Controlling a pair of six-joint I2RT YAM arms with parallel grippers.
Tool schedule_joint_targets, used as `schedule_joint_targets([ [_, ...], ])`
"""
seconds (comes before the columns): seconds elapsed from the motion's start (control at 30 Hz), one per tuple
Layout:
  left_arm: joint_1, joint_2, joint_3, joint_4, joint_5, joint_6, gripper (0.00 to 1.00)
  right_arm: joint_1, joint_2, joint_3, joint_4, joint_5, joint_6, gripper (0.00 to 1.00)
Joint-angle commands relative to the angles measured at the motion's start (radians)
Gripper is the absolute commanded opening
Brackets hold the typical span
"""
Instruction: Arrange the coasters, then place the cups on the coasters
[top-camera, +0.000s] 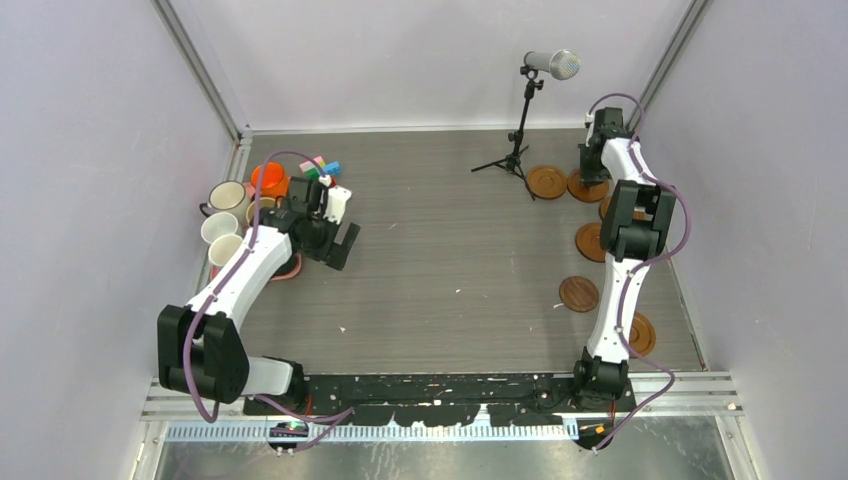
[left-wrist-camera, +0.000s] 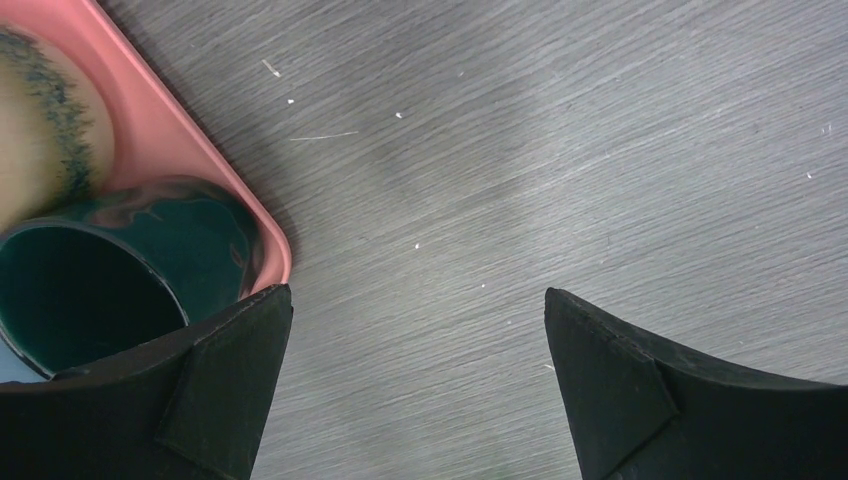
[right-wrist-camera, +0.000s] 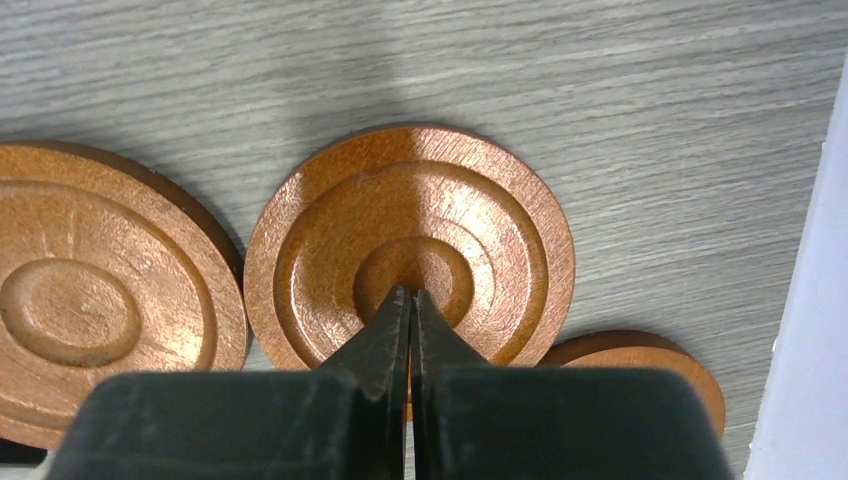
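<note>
Several brown coasters lie along the table's right side, among them one at the back (top-camera: 546, 181), one in the middle (top-camera: 579, 294) and one near the front (top-camera: 638, 333). My right gripper (top-camera: 589, 176) (right-wrist-camera: 411, 295) is shut, its tips resting over the centre of a coaster (right-wrist-camera: 410, 230), with nothing between the fingers. Two other coasters (right-wrist-camera: 90, 300) (right-wrist-camera: 650, 365) flank it. The cups stand at the back left: orange (top-camera: 268, 180), white (top-camera: 228, 196), dark green (left-wrist-camera: 100, 280). My left gripper (top-camera: 340, 245) (left-wrist-camera: 415, 292) hangs open over bare table, beside the green cup.
A pink tray (left-wrist-camera: 190, 150) holds the cups at the left. Small coloured toy blocks (top-camera: 320, 168) lie behind it. A microphone on a tripod (top-camera: 520, 130) stands at the back, close to the coasters. The white side wall (right-wrist-camera: 810, 300) is near my right gripper.
</note>
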Motion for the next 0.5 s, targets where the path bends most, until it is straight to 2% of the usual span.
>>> schedule_joint_targets([
  [0.0,0.003,-0.015,0.051,0.015,-0.010,0.012,1.00,-0.006,-0.019,0.001,-0.057,-0.019,-0.053,0.01],
  [0.47,0.003,-0.048,0.024,0.020,-0.002,0.015,1.00,-0.007,-0.243,-0.357,-0.093,-0.187,-0.110,0.01],
])
